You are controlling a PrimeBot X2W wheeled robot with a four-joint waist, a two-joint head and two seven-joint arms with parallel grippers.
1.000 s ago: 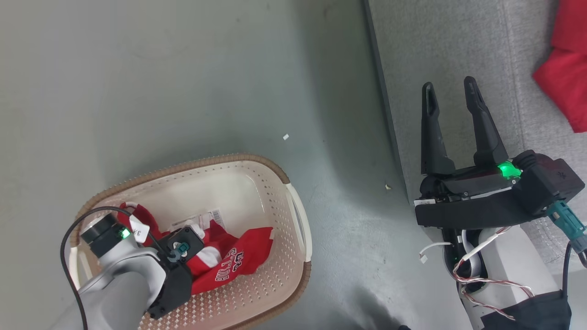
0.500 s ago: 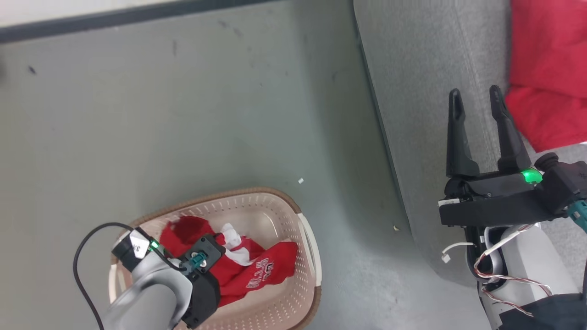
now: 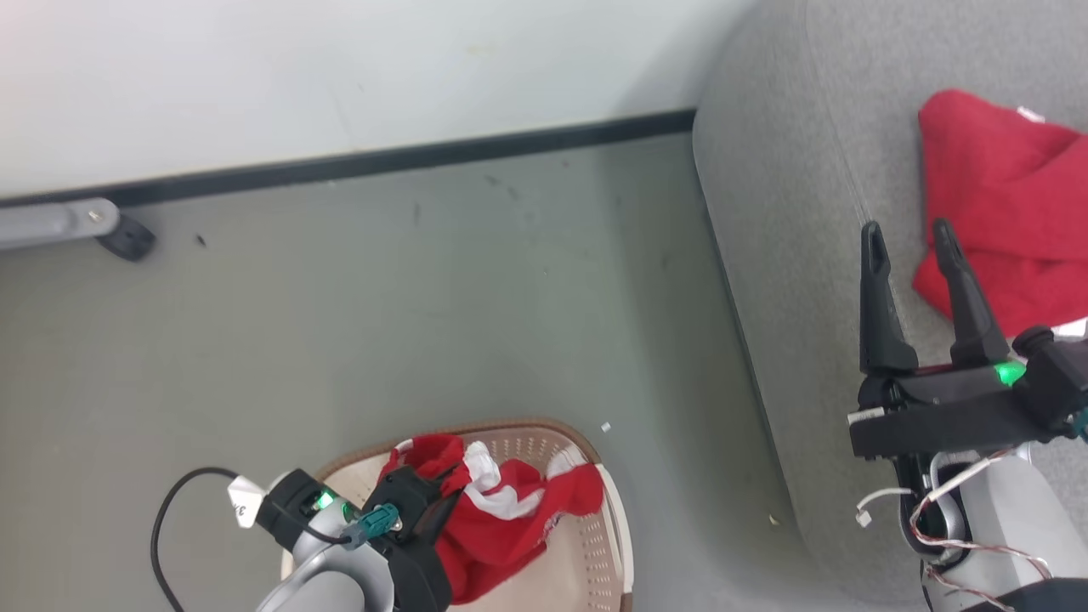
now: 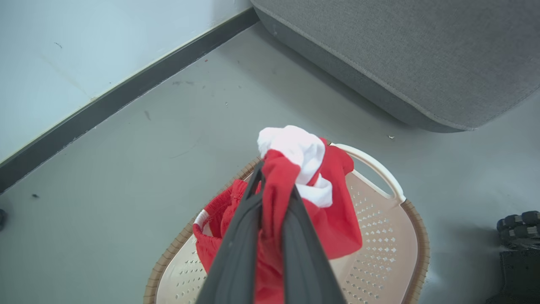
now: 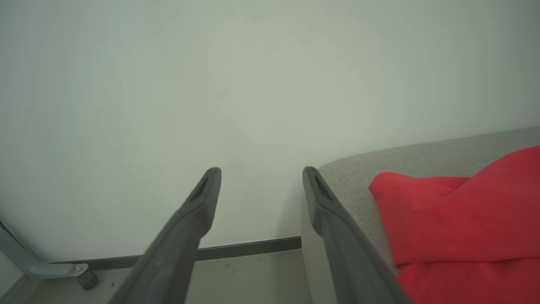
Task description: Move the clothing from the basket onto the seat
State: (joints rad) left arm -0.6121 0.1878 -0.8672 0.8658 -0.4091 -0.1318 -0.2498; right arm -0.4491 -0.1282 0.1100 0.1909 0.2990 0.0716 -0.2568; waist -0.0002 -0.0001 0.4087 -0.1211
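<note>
Left gripper (image 4: 274, 181) clamps the red white-trimmed fabric garment (image 4: 337, 228) over the cream perforated plastic basket (image 4: 379, 261); right gripper (image 3: 906, 229) gapes wide, empty.

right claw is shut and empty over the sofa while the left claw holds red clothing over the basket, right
No: the right claw is open, not shut; the right wrist view shows its jaws apart with nothing between. The rest stands: it is empty over the sofa, and the left claw holds red clothing over the basket.
</note>
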